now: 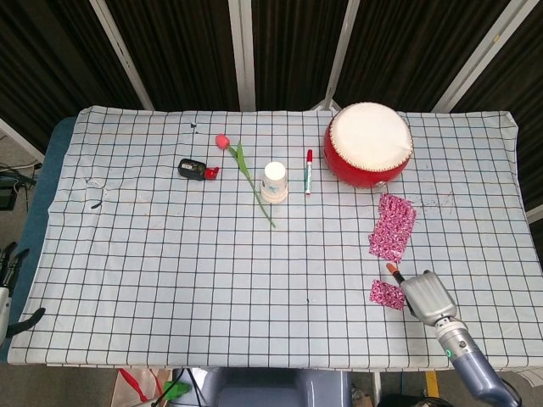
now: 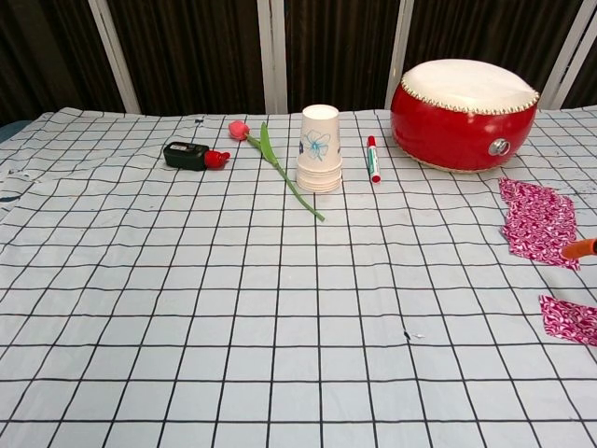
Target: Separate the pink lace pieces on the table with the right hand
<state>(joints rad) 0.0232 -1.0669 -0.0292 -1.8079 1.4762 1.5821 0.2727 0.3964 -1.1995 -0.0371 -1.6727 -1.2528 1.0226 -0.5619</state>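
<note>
Two pink lace pieces lay apart on the checked worktop (image 1: pixel 170 254), near its right edge. One, the large piece (image 1: pixel 392 227), sat just in front of a red drum (image 1: pixel 368 144); the small piece (image 1: pixel 387 294) lay nearer the robot, with bare cloth between them. To the right of the small piece was the right hand (image 1: pixel 427 297), one orange-tipped finger pointing toward the gap and seemingly touching neither piece. Whether its other fingers were spread or curled could not be told; it held nothing visible. At the far left edge the left hand (image 1: pixel 10 284) hung clear of the worktop, fingers apart and empty. Further back stood a cup stack (image 1: pixel 274 181), a tulip (image 1: pixel 242 170), a marker (image 1: pixel 308 170) and a small black item (image 1: pixel 193 169). The separation looked done. From here, a careless sweep of that finger might snag the light, loose lace and drag a piece back toward the other, or off the near edge.
</note>
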